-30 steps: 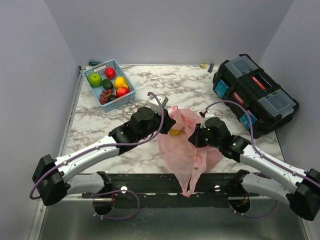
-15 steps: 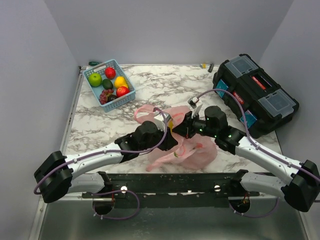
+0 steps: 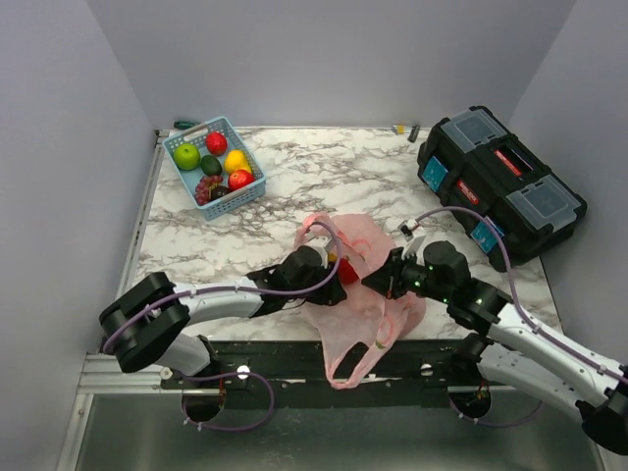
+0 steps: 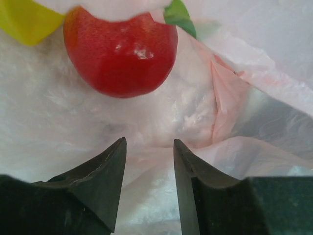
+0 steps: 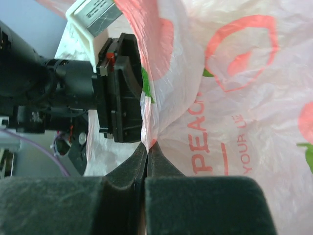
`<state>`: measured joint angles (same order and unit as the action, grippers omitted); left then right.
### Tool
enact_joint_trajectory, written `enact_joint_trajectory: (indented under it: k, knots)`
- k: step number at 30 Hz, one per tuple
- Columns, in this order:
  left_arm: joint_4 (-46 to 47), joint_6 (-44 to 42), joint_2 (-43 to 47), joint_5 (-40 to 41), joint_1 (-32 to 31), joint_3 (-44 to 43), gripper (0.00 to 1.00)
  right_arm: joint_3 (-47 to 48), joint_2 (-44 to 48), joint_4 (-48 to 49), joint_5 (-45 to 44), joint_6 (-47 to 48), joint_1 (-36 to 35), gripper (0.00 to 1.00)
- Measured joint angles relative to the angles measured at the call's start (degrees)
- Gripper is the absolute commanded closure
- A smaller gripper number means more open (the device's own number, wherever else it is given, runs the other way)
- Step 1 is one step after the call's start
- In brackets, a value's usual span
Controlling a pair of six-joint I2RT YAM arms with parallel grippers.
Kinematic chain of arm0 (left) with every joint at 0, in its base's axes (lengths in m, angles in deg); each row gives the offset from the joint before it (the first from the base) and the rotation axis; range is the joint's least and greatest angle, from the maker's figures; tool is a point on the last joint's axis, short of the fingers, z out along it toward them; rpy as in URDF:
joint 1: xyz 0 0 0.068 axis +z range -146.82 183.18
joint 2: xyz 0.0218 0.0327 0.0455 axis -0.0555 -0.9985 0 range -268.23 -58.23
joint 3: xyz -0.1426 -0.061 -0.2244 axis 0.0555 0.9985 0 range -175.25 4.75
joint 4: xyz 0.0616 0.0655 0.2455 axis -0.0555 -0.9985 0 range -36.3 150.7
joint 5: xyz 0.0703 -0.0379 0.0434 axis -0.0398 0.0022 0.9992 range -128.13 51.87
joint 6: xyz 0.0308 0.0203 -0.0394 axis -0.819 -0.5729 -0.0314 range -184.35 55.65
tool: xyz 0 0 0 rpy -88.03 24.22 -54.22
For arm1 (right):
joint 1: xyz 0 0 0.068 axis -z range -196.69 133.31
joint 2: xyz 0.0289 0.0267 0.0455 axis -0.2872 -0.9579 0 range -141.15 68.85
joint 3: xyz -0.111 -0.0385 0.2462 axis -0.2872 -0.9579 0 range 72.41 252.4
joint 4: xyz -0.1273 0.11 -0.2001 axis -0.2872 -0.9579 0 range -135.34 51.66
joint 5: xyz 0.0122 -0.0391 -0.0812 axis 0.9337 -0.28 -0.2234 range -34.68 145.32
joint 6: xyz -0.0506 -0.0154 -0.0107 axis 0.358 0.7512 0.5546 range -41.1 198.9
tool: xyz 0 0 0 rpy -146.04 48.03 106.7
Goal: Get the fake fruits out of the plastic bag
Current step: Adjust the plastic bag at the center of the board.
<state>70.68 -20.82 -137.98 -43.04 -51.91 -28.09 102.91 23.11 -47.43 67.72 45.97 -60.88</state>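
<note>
My left gripper [image 4: 149,142] is parted with nothing between the jaws, poked inside the plastic bag [image 3: 358,299]. Red apple [image 4: 120,54] just ahead, yellow fruit [image 4: 22,19] touching it. My right gripper [image 5: 146,145] is pinched tight on the plastic bag's film. Bag lies on the table [image 3: 334,182], near edge.

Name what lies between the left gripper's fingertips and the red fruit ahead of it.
Only crinkled film of the plastic bag; left gripper and red fruit stand apart, per the left wrist view.
</note>
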Motion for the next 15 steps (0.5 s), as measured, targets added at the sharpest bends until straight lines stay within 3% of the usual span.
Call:
enact_joint_trajectory:
  k: [6,10,15]
  knots:
    - [0.8,-0.8,-3.2,0.9,0.0,-3.0,0.39,-1.5,7.0,-5.9,-6.9,-7.1,0.0,0.99]
    - [1.1,-1.8,-4.6,2.3,0.0,-5.1,0.24,-2.8,7.0,-7.8,-8.7,-8.7,0.0,0.99]
    - [0.1,-4.4,-6.9,5.8,0.0,-9.7,0.15,-2.8,5.5,-8.2,-8.7,-8.8,0.0,0.99]
